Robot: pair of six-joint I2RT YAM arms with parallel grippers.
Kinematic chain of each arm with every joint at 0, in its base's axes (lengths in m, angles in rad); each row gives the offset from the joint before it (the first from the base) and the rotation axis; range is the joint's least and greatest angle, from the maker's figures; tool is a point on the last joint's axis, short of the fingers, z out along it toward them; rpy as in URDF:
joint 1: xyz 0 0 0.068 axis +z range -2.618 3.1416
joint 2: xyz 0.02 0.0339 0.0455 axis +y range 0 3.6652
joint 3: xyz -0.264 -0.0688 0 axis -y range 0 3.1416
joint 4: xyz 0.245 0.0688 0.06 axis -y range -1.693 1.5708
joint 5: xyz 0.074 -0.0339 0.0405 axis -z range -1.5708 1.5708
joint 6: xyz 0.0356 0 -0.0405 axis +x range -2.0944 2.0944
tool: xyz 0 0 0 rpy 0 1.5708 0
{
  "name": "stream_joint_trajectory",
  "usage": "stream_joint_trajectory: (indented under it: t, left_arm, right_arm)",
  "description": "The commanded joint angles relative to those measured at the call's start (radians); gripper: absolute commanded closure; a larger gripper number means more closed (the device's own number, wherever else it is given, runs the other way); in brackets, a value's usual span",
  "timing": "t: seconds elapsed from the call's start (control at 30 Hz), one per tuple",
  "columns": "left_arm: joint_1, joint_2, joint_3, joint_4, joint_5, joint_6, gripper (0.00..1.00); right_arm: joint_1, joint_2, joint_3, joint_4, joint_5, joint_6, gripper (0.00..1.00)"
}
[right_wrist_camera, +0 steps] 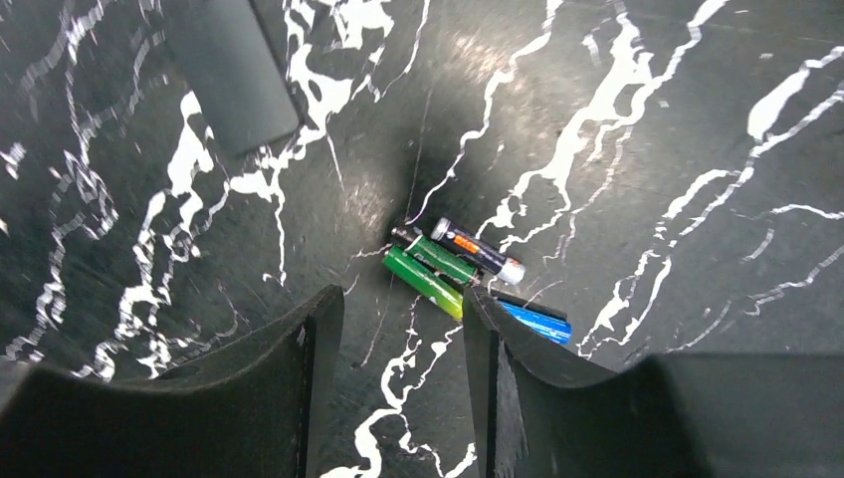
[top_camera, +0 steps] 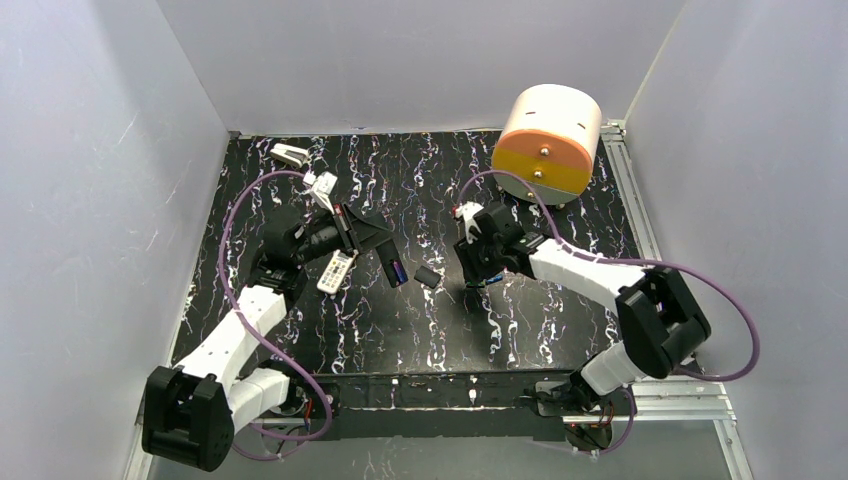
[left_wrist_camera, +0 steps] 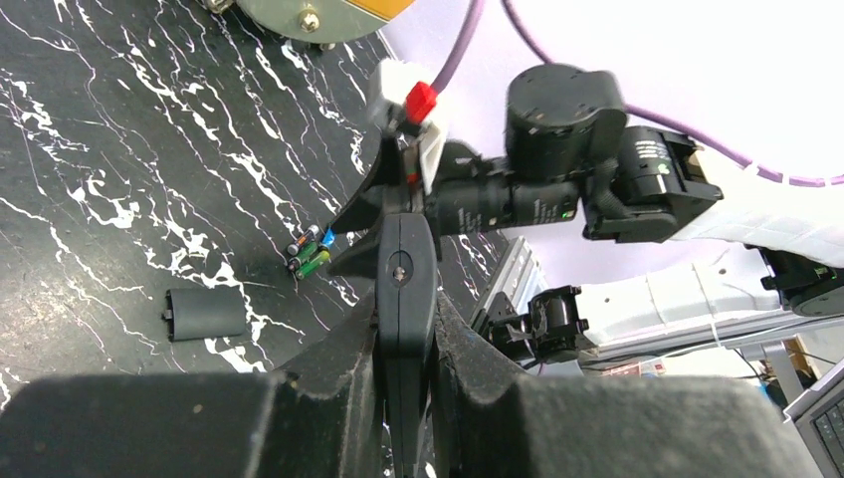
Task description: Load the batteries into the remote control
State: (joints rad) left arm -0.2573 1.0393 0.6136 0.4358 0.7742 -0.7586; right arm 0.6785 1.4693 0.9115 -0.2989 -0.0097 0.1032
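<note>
The white remote control lies on the black marbled table just below my left gripper. That gripper is shut on a long flat black strip, which also shows in the top view; it is held edge-on between the jaws. Several batteries, two green, one dark with orange and one blue, lie bunched on the table. My right gripper is open just above them, its right finger partly over the blue one. The batteries also show in the left wrist view. In the top view the right gripper hides most of them.
A small dark curved cover lies between the grippers; it also shows in both wrist views. A cream and orange drum stands at the back right. A white-and-grey blocky object sits at the back left.
</note>
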Motion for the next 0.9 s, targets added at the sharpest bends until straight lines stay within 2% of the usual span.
stream_joint_trajectory:
  t: [0.0,0.2,0.47,0.87]
  left_arm:
    - [0.001,-0.047,0.000,0.001,-0.022,0.015,1.00]
    - [0.001,-0.044,-0.004,-0.003,-0.047,0.013,1.00]
    - [0.001,-0.042,0.003,-0.011,-0.052,0.025,1.00]
    - [0.001,-0.040,0.002,-0.013,-0.051,0.022,1.00]
  right_arm:
    - [0.037,0.028,0.030,-0.021,-0.039,-0.207,0.45]
    - [0.067,0.057,0.023,-0.013,0.000,-0.257,0.47]
    - [0.072,0.114,0.033,-0.035,0.066,-0.238,0.52]
    - [0.075,0.152,0.026,-0.019,0.061,-0.240,0.54]
